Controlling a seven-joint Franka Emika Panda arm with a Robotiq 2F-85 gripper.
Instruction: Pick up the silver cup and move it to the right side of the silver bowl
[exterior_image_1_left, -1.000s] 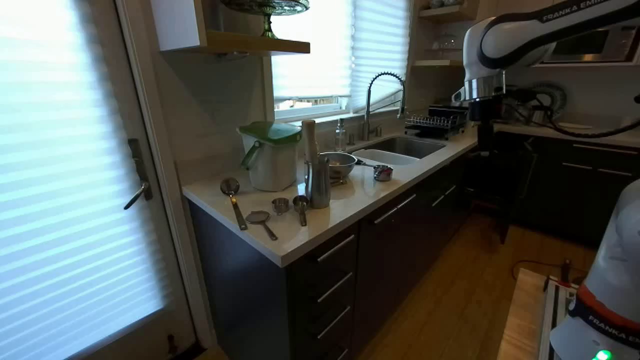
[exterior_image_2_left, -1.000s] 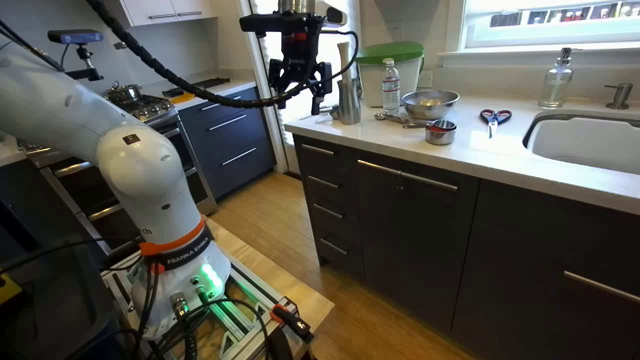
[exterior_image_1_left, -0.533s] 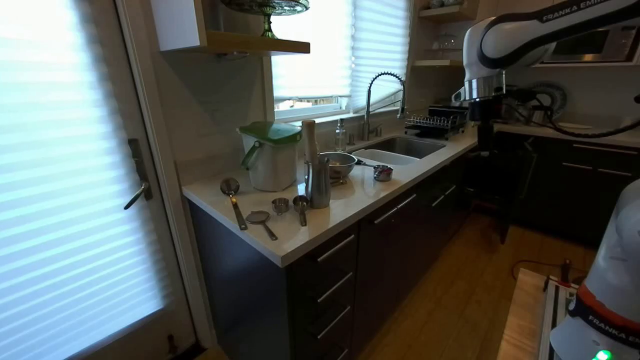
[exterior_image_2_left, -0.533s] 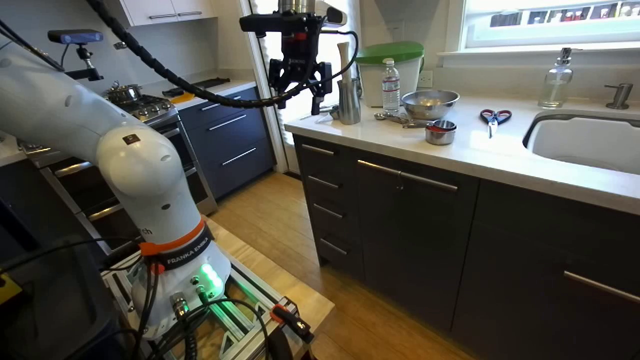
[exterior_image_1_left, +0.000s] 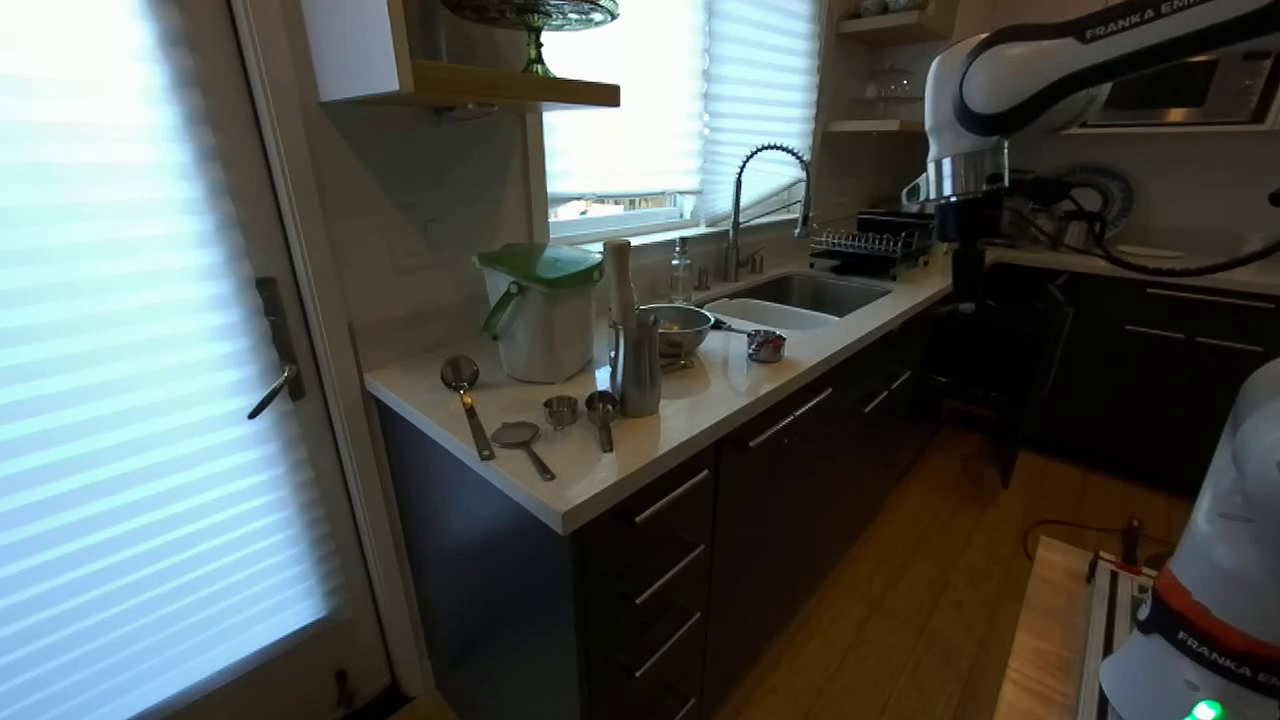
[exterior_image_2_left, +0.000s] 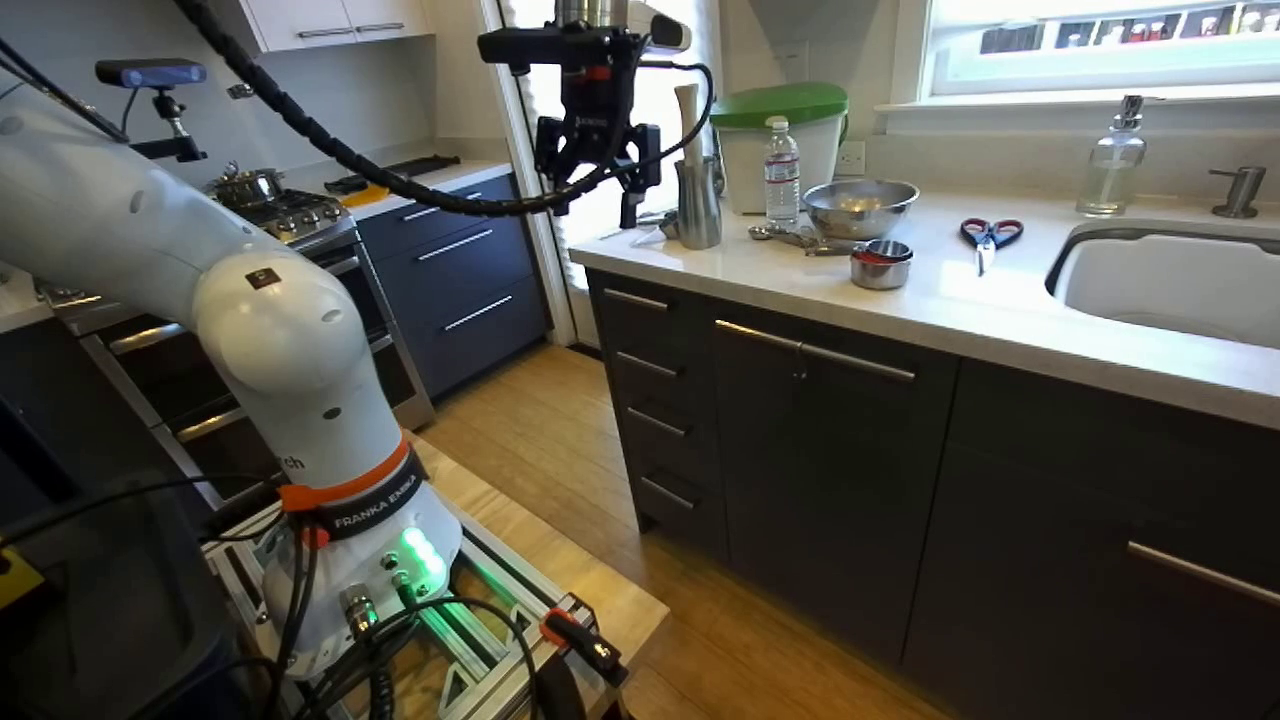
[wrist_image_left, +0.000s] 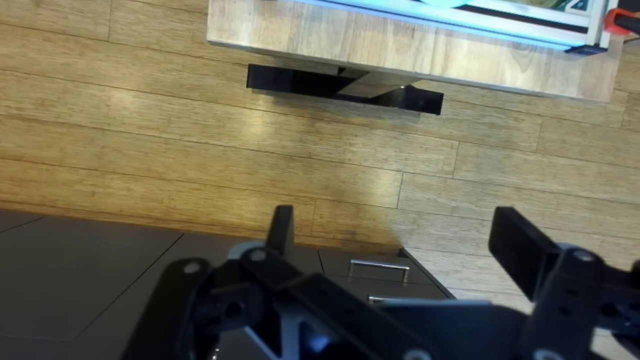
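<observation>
Two fingers (exterior_image_2_left: 630, 208) of the gripper (exterior_image_2_left: 596, 214) point straight down in an exterior view, spread wide with a broad gap between them. The wrist (exterior_image_2_left: 594, 12) shows at the top edge, upright, with a dark ribbed cable (exterior_image_2_left: 330, 152) looping across toward it. The arm (exterior_image_2_left: 290, 340) rises from its green-lit base (exterior_image_2_left: 340, 570) and leans back toward the upper left, out of the picture. To the right of the fingers, as seen here, the silver cup (exterior_image_2_left: 699, 212) stands upright on the counter (exterior_image_2_left: 945, 290), near its edge. A pale wooden rod (exterior_image_2_left: 689, 110) shows above the mouth of the silver cup; whether it stands inside or behind, I cannot tell. Farther right sits the silver bowl (exterior_image_2_left: 858, 212), with a water bottle (exterior_image_2_left: 782, 178) between the two and measuring cups (exterior_image_2_left: 880, 268) in front.

The forearm (exterior_image_1_left: 1010, 72) slants in from the upper right in an exterior view, bends at a rounded joint and runs down to the gripper, dark against dark cupboards (exterior_image_1_left: 1130, 400); how the jaws stand cannot be made out there. The silver cup is well apart from the gripper, with a ladle (exterior_image_1_left: 461, 373), a strainer (exterior_image_1_left: 516, 433) and a small metal cup (exterior_image_1_left: 561, 411) near it, and the silver bowl behind it to the right.

Both fingers stand far apart in the wrist view, one left of centre and one at the right, with the wooden floor (wrist_image_left: 200, 165), a platform (wrist_image_left: 350, 37) at the top and dark drawers (wrist_image_left: 337, 262) with bar handles (wrist_image_left: 380, 264) below.
</observation>
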